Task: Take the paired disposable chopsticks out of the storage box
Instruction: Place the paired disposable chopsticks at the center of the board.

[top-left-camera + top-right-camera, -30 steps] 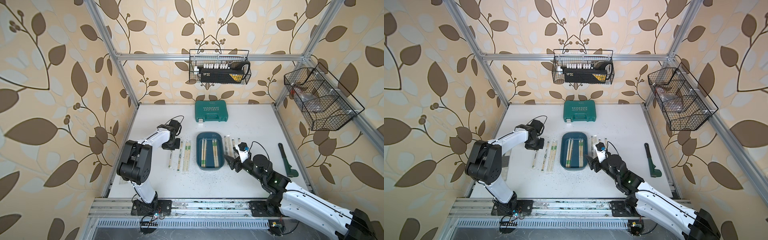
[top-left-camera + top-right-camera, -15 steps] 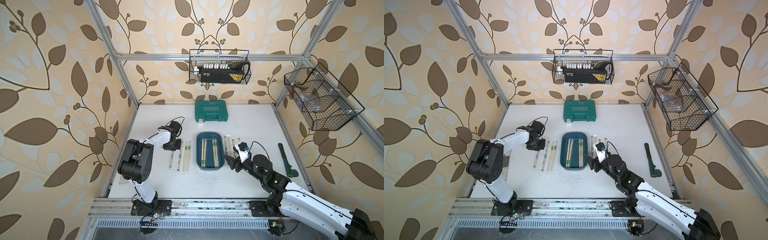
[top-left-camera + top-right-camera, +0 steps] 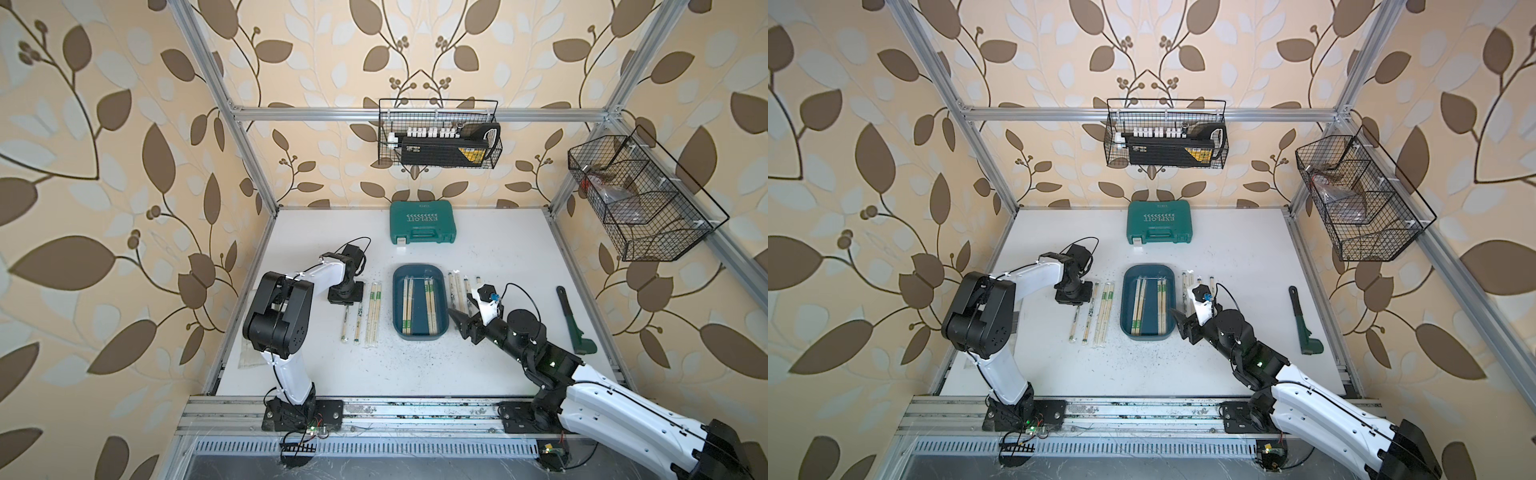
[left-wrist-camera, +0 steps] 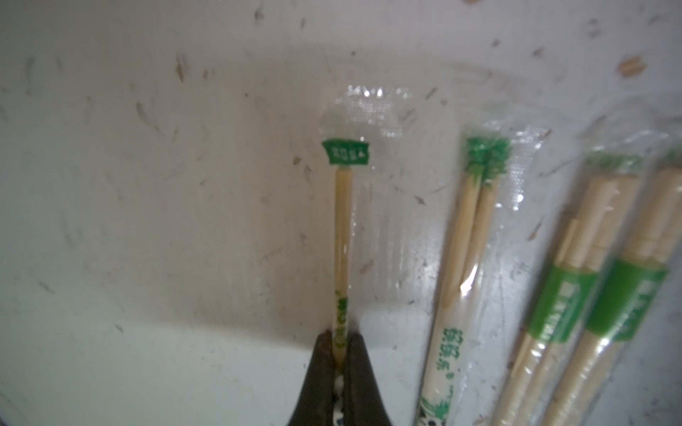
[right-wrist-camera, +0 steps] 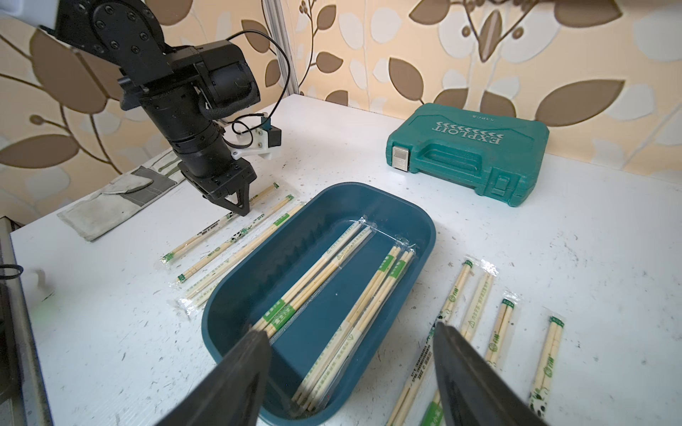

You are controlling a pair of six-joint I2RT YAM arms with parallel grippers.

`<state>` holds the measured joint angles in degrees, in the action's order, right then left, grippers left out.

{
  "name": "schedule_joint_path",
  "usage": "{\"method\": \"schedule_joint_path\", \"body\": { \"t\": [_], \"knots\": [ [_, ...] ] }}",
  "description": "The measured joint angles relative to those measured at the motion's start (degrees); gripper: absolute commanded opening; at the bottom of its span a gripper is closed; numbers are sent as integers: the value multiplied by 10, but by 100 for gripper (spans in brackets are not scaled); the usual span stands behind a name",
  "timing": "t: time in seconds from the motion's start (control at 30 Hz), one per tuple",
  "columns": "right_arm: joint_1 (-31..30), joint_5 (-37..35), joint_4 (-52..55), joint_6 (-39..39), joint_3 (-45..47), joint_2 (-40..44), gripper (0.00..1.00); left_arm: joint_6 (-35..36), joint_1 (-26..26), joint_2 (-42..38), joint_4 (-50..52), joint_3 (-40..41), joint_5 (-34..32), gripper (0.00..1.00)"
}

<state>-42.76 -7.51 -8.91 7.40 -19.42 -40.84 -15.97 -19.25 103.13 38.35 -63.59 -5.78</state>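
My left claw (image 4: 339,356) is clamped partway along a wrapped pair (image 4: 342,236), with the pale sticks pinched edge-on between my two dark jaw tips. That pair lies along the white table (image 4: 147,184), outermost in a row on my left of the storage box (image 3: 419,309). Three more wrapped pairs (image 3: 372,311) lie next to it, side by side and roughly parallel to the box. My right claw (image 5: 350,332) is spread wide, one jaw above the near end of the box and the other above the pairs on the table (image 5: 503,321) to its right. The teal-blue box sits in the middle of the table between my arms. Paired disposable chopsticks (image 5: 321,280) lie in it as two loose bundles running lengthwise, one along each long wall, with bare floor between them. Beyond the box, near the back wall, stands a closed green tool case (image 3: 423,222). A folded grey cloth (image 5: 110,199) lies at the table's left edge behind my left arm.
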Motion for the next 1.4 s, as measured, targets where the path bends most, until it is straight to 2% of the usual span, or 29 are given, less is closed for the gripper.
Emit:
{"method": "schedule_joint_path", "body": {
  "t": [0.07, 0.37, 0.57, 0.67, 0.8, 1.0, 1.17, 1.3, 1.4],
  "knots": [
    [0, 0, 0, 0, 0, 0, 73, -3, 0, 3, 4, -3, 0, 13],
    [0, 0, 0, 0, 0, -1, 73, -9, -2, 5, 7, -5, 10, 21],
    [0, -10, 22, 15, -13, -28, 72, -10, -6, 5, 12, -5, 9, 32],
    [-1, -15, 93, 50, -84, -76, 70, -12, -9, 2, 18, -6, 4, 39],
    [-10, -22, 195, 109, -246, -178, 62, -22, -12, -24, 34, -9, 1, 44],
    [-30, -66, 341, 188, -444, -365, 53, -43, -15, -150, 44, -20, 4, 48],
    [-30, -82, 442, 222, -570, -533, 46, -69, -23, -322, 35, -1, 16, 55],
    [-26, -76, 478, 236, -630, -631, 43, -85, -49, -447, 16, 58, 40, 56],
    [-21, -65, 496, 244, -655, -684, 42, -94, -60, -489, 22, 92, 50, 56]
  ]
}}
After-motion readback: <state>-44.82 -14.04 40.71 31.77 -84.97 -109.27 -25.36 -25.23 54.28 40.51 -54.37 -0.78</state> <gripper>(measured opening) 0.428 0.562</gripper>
